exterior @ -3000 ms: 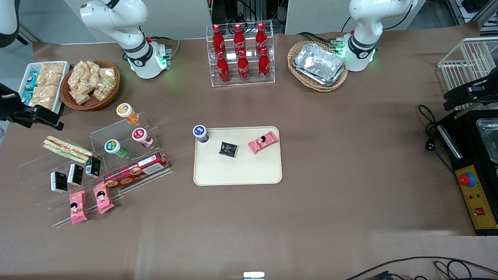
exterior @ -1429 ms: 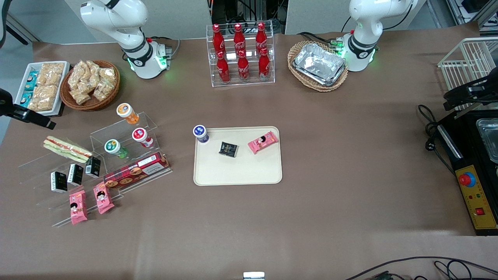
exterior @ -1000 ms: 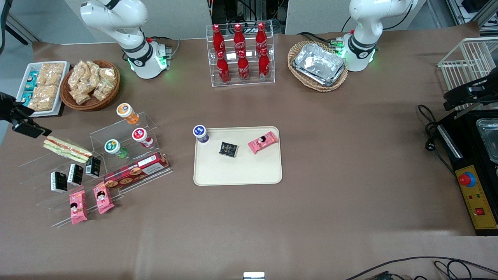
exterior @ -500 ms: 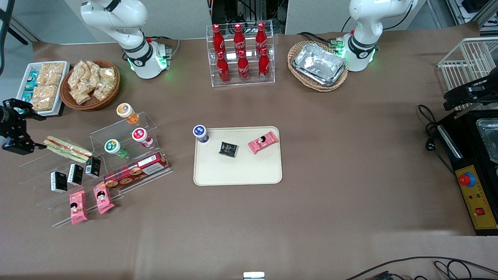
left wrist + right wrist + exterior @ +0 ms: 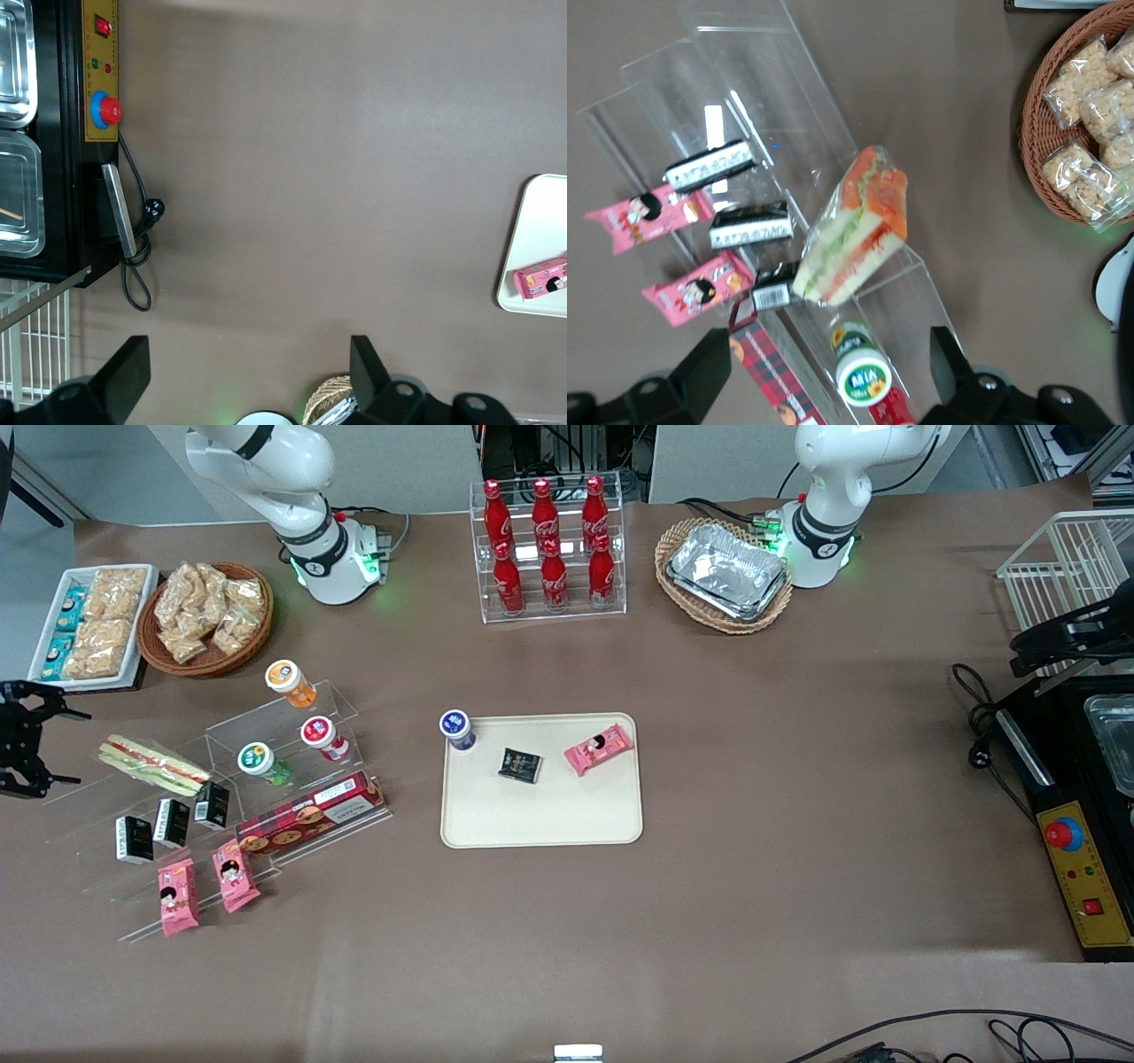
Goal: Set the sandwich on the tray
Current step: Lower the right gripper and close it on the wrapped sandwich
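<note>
The sandwich (image 5: 151, 764) is a wrapped wedge with red, orange and green filling. It lies on the top step of a clear acrylic stand (image 5: 106, 797) toward the working arm's end of the table. In the right wrist view the sandwich (image 5: 855, 228) sits ahead of my gripper (image 5: 824, 367), apart from it. My gripper (image 5: 49, 746) hovers beside the sandwich at the table's end, open and holding nothing. The cream tray (image 5: 540, 806) lies mid-table and holds a blue-lidded cup (image 5: 454, 726), a black packet (image 5: 519, 764) and a pink packet (image 5: 599, 748).
The stand also carries black packets (image 5: 173, 822), pink snack packets (image 5: 204, 884), a red biscuit box (image 5: 310, 813) and lidded cups (image 5: 255, 760). A wicker basket of snack bags (image 5: 208, 615) and a white snack tray (image 5: 93, 624) lie farther from the front camera. A cola rack (image 5: 547, 549) stands at the table's far edge.
My gripper has moved nearer the front camera along the table's end and turned. Its open fingers now point at the sandwich. Sandwich and tray have not moved.
</note>
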